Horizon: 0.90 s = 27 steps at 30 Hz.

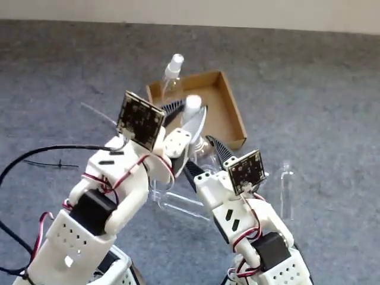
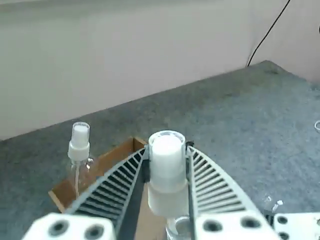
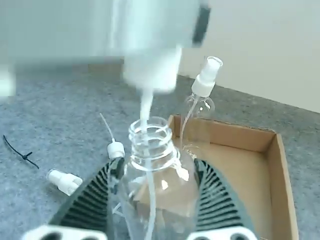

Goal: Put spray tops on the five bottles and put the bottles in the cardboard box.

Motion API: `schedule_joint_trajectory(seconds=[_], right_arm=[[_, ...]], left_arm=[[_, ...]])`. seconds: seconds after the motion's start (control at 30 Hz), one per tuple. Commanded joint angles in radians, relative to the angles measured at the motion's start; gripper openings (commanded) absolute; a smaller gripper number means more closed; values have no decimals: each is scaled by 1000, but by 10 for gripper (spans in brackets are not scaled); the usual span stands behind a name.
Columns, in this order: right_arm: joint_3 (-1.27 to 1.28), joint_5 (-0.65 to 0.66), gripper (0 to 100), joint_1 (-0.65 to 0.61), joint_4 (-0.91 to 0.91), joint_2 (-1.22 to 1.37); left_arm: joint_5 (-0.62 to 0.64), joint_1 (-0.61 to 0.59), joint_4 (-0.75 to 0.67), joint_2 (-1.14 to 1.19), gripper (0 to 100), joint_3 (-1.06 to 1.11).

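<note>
While L gripper (image 2: 167, 151) clamps spray top (image 2: 166, 172), R gripper (image 3: 156, 170) grips bottle (image 3: 152, 192); bottle base cut off.

High view: fixed, above and behind both arms, looking down across the bench (image 1: 320, 71). Wrist views: close behind the left tool (image 2: 167, 150) and right tool (image 3: 152, 172), facing forward. All share the cardboard box (image 1: 234, 113) (capped bottle (image 1: 173, 74) at its corner).

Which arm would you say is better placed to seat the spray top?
Left: the left gripper clamps the spray top directly above the bottle the right gripper holds.
</note>
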Motion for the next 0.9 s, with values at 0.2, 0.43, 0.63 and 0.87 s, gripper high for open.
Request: schedule_joint_trajectory(seconds=[0.2,0.43,0.63,0.87], right_arm=[[-5,-12,4,22,-35,-16],[-4,-12,4,24,-35,-16],[-4,-12,4,24,-35,-16],[-4,-12,4,22,-35,-16]], left_arm=[[-11,-5,2,-25,117,71],[-11,-7,184,-25,171,-116],[-12,-19,255,-25,189,-228],[-12,-142,253,-19,189,-196]])
